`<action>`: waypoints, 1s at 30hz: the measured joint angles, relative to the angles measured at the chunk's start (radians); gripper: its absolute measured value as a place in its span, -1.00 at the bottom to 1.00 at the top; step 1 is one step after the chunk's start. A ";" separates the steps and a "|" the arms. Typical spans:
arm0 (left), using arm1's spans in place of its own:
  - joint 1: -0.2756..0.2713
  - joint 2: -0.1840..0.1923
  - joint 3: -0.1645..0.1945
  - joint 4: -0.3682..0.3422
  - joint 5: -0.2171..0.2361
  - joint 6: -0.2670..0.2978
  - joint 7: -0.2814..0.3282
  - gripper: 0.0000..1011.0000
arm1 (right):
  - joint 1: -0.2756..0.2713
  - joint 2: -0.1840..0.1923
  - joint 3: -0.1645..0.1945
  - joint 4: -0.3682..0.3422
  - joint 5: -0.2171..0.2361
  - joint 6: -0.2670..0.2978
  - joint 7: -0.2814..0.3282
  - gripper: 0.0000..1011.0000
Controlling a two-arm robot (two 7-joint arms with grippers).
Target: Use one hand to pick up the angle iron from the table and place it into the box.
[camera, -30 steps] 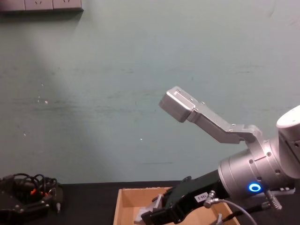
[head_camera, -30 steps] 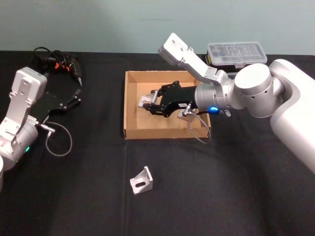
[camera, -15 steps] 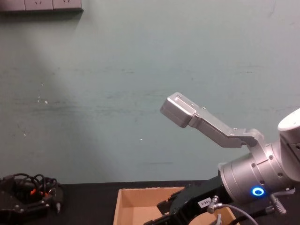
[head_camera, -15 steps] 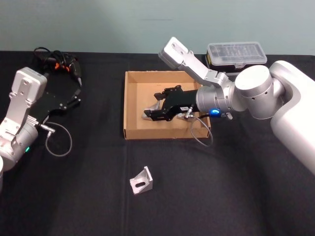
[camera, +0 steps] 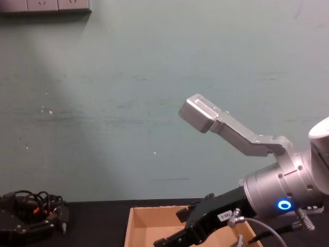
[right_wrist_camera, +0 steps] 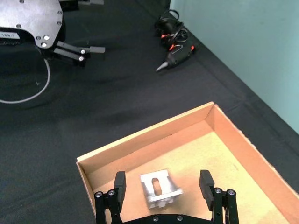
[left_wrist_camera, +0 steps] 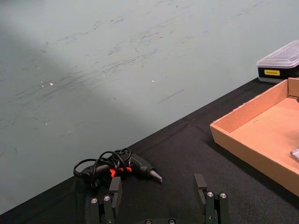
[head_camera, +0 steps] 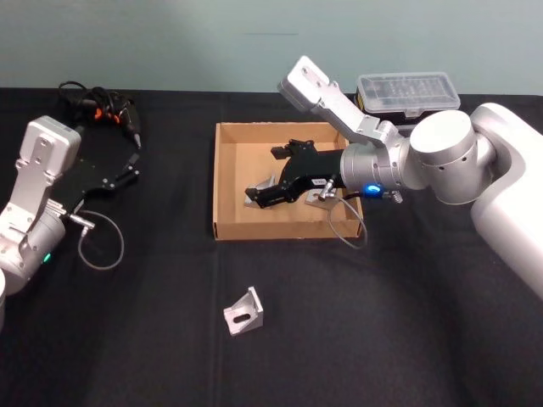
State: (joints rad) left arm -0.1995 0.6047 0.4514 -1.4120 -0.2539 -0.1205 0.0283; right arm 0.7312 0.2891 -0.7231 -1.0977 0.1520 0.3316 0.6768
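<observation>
One silver angle iron (right_wrist_camera: pixel 160 189) lies on the floor of the tan cardboard box (head_camera: pixel 219 182), between the fingers of my right gripper (right_wrist_camera: pixel 162 185) and free of them. That gripper (head_camera: pixel 266 175) is open and hovers low over the box's left half. Its dark fingers also reach over the box (camera: pixel 134 226) in the chest view. A second angle iron (head_camera: pixel 244 311) stands on the black table (head_camera: pixel 382 339) in front of the box. My left gripper (head_camera: pixel 129 168) is open and parked at the far left with nothing in it.
A black hot glue gun with coiled cable (head_camera: pixel 103 110) lies at the back left. A black case with a clear lid (head_camera: pixel 408 90) stands behind the box's right corner. A grey cable loop (head_camera: pixel 102 242) lies near the left arm.
My right gripper lowered the angle iron into the box, then opened and let it go. The iron now rests on the box floor. The left arm has not moved.
</observation>
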 joint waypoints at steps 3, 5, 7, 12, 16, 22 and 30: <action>0.000 0.000 0.000 0.000 0.000 0.000 0.000 0.98 | -0.008 0.007 0.011 -0.018 0.006 0.001 -0.008 0.99; 0.000 0.000 0.000 0.000 0.000 0.000 0.000 0.98 | -0.016 0.015 0.021 -0.035 0.013 0.002 -0.015 0.99; 0.000 0.000 0.000 0.000 0.000 0.000 0.000 0.98 | -0.023 0.021 0.030 -0.051 0.019 0.003 -0.020 0.99; 0.000 0.000 0.000 0.000 0.000 0.000 0.000 0.98 | -0.059 0.063 0.074 -0.148 0.056 0.003 -0.031 0.99; 0.000 0.000 0.000 0.000 0.000 0.000 0.000 0.98 | -0.095 0.131 0.112 -0.275 0.103 0.001 -0.016 0.99; 0.000 0.000 0.000 0.000 0.000 0.000 0.000 0.98 | -0.145 0.228 0.161 -0.426 0.173 0.015 0.023 0.99; 0.000 0.000 0.000 0.000 0.000 0.000 0.000 0.98 | -0.245 0.345 0.219 -0.603 0.293 0.065 0.070 0.99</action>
State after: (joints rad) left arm -0.1995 0.6047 0.4514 -1.4120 -0.2539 -0.1205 0.0283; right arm 0.4858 0.6337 -0.5037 -1.7003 0.4449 0.3971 0.7467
